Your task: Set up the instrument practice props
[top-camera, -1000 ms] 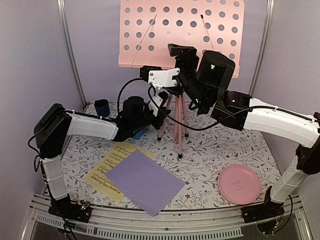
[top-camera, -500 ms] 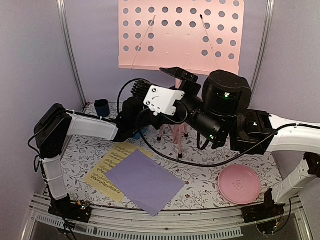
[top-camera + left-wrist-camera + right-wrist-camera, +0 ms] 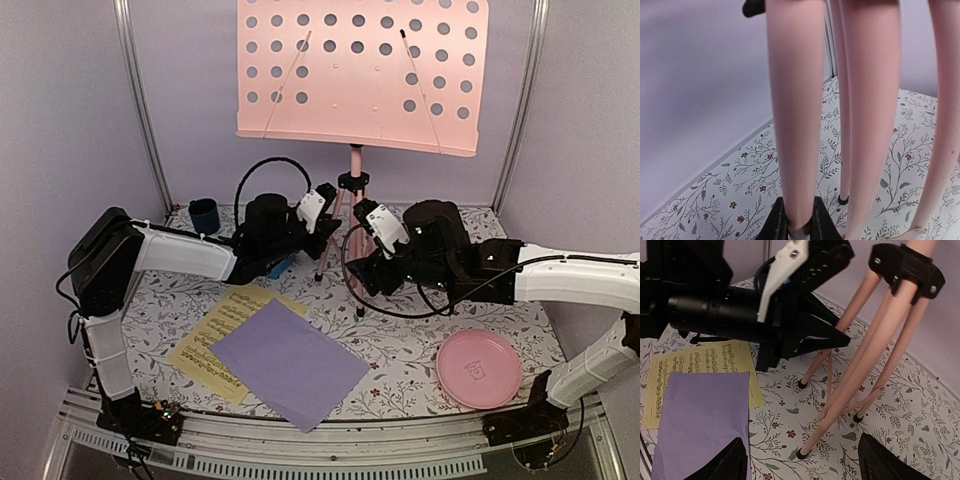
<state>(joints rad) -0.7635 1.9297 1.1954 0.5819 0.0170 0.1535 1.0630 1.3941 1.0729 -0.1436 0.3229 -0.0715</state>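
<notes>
The left gripper point(image 3: 799, 222) is clamped on one leg of the pink tripod music stand point(image 3: 350, 110). The right gripper point(image 3: 807, 460) hangs spread apart, facing the other legs.

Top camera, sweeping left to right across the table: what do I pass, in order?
yellow music sheet → lavender music sheet → music stand's post → pink plate. The dark blue cup is left out because it sits straight behind the yellow sheet.
</notes>
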